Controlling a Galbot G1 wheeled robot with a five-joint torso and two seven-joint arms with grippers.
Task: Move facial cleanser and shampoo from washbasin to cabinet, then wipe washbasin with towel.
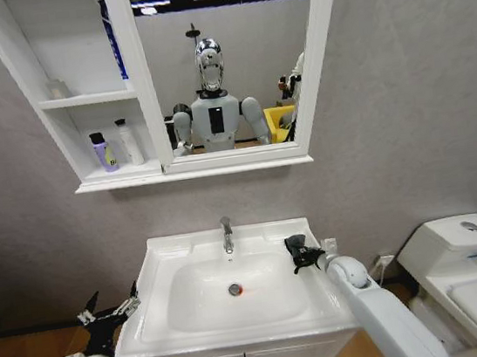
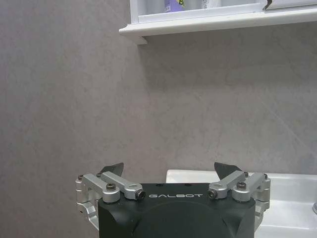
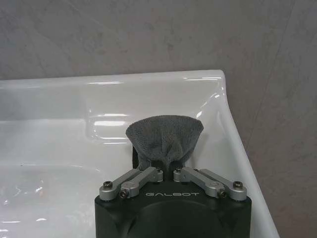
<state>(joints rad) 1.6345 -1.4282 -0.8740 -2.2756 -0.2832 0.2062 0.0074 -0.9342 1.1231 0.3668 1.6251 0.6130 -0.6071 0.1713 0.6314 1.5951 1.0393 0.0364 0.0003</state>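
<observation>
- My right gripper (image 1: pixel 298 252) is over the right rear flat of the washbasin (image 1: pixel 170 256), at about 2 o'clock from the drain (image 1: pixel 235 290), and its fingers are pinched on the towel (image 1: pixel 297 246).
- From my right wrist, the towel (image 3: pixel 165 140) fans out grey and bunched above the fingertips, with the basin's back right corner (image 3: pixel 218 79) at 1 o'clock beyond it.
- My right gripper (image 3: pixel 170 168) has its finger links drawn in tight on the cloth's lower folds.
- My left gripper (image 1: pixel 108 312) hangs off the basin's left edge, at roughly 9 o'clock from the drain, fingers spread wide with nothing in them.
- From my left wrist, the left gripper (image 2: pixel 169 171) shows its black tips well apart, a corner of the basin (image 2: pixel 277 184) behind them and the grey wall (image 2: pixel 74 99) all around.
- The tap (image 1: pixel 226 234) stands at 12 o'clock from the drain, on the basin's back ledge.
- Up in the cabinet (image 1: pixel 89 176), on the lower shelf left of the mirror (image 1: pixel 224 66), a purple bottle (image 1: pixel 107 152) and a white bottle (image 1: pixel 130 142) stand side by side.
- The toilet (image 1: pixel 461 264) sits away at 3 o'clock of the basin.
</observation>
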